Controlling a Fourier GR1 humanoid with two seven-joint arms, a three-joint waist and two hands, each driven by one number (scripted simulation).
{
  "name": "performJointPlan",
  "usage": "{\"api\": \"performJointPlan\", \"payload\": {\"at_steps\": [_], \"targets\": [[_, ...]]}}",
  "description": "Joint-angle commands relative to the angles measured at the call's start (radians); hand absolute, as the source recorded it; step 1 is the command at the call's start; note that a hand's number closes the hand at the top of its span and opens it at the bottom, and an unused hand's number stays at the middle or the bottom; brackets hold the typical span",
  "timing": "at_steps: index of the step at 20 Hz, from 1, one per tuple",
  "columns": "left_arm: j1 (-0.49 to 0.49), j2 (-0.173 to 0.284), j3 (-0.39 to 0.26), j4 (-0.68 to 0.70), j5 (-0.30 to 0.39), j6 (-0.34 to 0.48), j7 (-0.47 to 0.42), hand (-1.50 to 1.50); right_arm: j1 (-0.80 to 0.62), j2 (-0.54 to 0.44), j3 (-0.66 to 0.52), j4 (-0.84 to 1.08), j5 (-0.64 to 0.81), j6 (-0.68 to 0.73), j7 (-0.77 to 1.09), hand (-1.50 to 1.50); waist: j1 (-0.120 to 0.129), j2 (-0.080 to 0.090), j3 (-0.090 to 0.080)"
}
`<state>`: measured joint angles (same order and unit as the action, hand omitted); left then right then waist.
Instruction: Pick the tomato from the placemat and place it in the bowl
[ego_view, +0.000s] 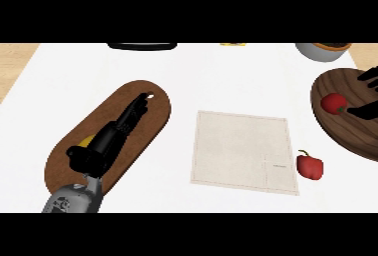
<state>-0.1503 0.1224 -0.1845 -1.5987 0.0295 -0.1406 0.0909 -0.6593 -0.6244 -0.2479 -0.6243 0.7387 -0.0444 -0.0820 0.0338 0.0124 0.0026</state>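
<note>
The red tomato (334, 103) lies inside the dark wooden bowl (341, 131) at the right edge of the head view. My right hand (365, 111) reaches in from the right over the bowl. Its fingers are spread, and one black part touches the tomato's right side without curling round it; most of the hand is cut off by the edge. The beige placemat (244, 152) lies flat in the middle with nothing on it. My left hand (118, 127) stretches with straight fingers over a brown oval board (151, 117) at the left and holds nothing.
A red bell pepper (310, 166) lies on the counter just right of the placemat. Something yellow (87, 141) peeks out under my left hand. At the back edge are a black object (142, 46), a small yellow item (232, 44) and a grey pot (322, 51).
</note>
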Motion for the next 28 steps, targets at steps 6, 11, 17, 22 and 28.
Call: {"api": "performJointPlan", "payload": {"at_steps": [6,11,17,22,28], "targets": [[0.014,-0.03,-0.018,0.022,-0.029,0.012,-0.024,0.0,-0.103,-0.028,-0.164,0.212,-0.12,-0.136,-0.233,-1.5,-0.002,0.001,0.001],[0.005,0.001,0.03,-0.012,-0.001,0.002,0.018,0.0,-0.11,-0.095,-0.301,0.213,-0.246,-0.142,-0.218,-1.5,-0.018,-0.006,0.0],[0.026,-0.006,0.012,0.013,-0.033,-0.001,-0.032,0.0,-0.059,-0.219,-0.408,0.303,-0.35,-0.041,-0.237,-1.5,-0.022,-0.006,-0.001],[0.038,0.0,0.023,-0.007,-0.028,-0.001,-0.028,0.0,0.078,-0.359,-0.528,0.367,-0.448,0.046,-0.376,-1.5,-0.026,-0.003,0.002],[0.027,-0.029,0.009,-0.003,-0.026,0.004,-0.006,0.0,0.189,-0.42,-0.589,0.438,-0.503,0.139,-0.484,-1.5,-0.017,0.001,0.005]]}}
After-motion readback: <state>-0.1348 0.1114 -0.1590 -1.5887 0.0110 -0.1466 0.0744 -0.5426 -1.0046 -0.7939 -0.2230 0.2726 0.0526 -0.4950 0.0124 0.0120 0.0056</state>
